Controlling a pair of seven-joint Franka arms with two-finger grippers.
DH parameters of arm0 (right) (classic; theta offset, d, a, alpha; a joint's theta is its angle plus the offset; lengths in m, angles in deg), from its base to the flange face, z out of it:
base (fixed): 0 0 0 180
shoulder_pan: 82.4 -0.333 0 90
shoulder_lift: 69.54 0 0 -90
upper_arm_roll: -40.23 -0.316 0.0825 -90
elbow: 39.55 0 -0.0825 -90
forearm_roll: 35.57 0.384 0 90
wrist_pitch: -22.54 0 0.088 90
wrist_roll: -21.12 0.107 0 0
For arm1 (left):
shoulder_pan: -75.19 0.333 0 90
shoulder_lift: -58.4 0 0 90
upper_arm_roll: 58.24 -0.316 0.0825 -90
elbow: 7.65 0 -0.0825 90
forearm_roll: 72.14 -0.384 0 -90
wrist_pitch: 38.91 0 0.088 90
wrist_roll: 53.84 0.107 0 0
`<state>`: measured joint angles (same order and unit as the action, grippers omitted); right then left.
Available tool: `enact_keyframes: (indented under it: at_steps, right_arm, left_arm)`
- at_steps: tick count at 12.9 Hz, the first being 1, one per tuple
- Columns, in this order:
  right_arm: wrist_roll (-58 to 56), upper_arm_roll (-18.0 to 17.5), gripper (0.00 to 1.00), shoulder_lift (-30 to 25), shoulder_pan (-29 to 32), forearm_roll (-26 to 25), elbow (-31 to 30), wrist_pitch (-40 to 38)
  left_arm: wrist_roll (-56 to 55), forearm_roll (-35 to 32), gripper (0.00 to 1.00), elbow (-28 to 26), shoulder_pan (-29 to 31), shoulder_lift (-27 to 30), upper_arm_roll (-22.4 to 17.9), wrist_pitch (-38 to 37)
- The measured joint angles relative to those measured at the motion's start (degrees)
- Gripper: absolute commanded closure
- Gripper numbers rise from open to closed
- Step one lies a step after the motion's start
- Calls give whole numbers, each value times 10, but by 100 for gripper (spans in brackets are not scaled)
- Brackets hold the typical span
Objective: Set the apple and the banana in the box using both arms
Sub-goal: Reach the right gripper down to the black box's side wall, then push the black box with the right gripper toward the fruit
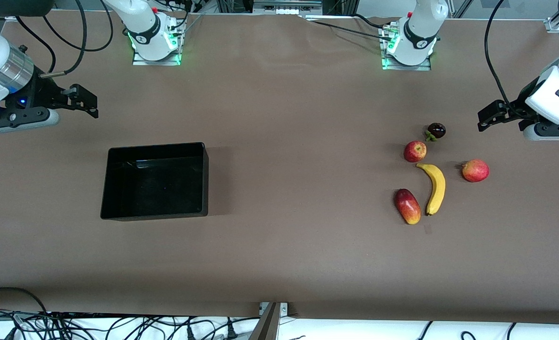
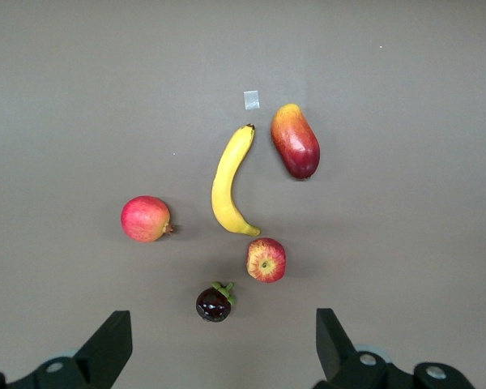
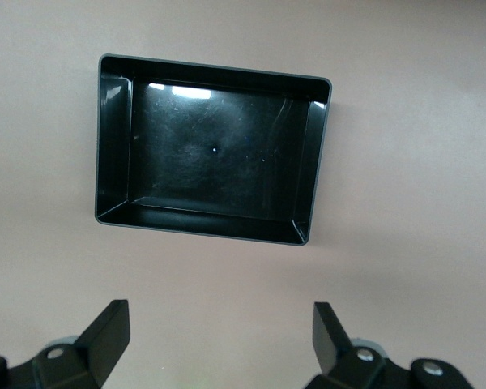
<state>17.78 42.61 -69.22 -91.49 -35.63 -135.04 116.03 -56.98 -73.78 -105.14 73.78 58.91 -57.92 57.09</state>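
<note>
The apple [image 1: 415,151] lies on the table toward the left arm's end, also in the left wrist view [image 2: 266,260]. The banana [image 1: 435,188] lies just nearer the front camera than the apple, with one tip close to it, and also shows in the left wrist view [image 2: 229,181]. The black box [image 1: 154,182] stands empty toward the right arm's end, also in the right wrist view [image 3: 213,154]. My left gripper [image 1: 489,115] [image 2: 224,344] is open and empty, raised over bare table beside the fruits. My right gripper [image 1: 88,101] [image 3: 221,340] is open and empty, raised over bare table beside the box.
A dark mangosteen [image 1: 436,131] [image 2: 215,303] lies beside the apple, farther from the front camera. A red-orange round fruit [image 1: 475,170] [image 2: 145,219] and a red-yellow mango [image 1: 407,206] [image 2: 296,140] flank the banana. A small tape mark [image 2: 251,100] is by the banana's tip.
</note>
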Motion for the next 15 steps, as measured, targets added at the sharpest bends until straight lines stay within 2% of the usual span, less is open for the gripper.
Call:
enact_keyframes:
  at_steps: [4, 7, 12, 15]
  right_arm:
    - [1, 1, 0, 31, 0, -4, -12, 16]
    - [4, 9, 0, 68, 1, -25, -61, 92]
    - [4, 56, 0, 149, 3, -27, -143, 256]
    - [4, 72, 0, 201, 6, -27, -155, 316]
  left_arm:
    - [0, 0, 0, 0, 0, 0, 0, 0]
    - [0, 0, 0, 0, 0, 0, 0, 0]
    - [0, 0, 0, 0, 0, 0, 0, 0]
    - [0, 0, 0, 0, 0, 0, 0, 0]
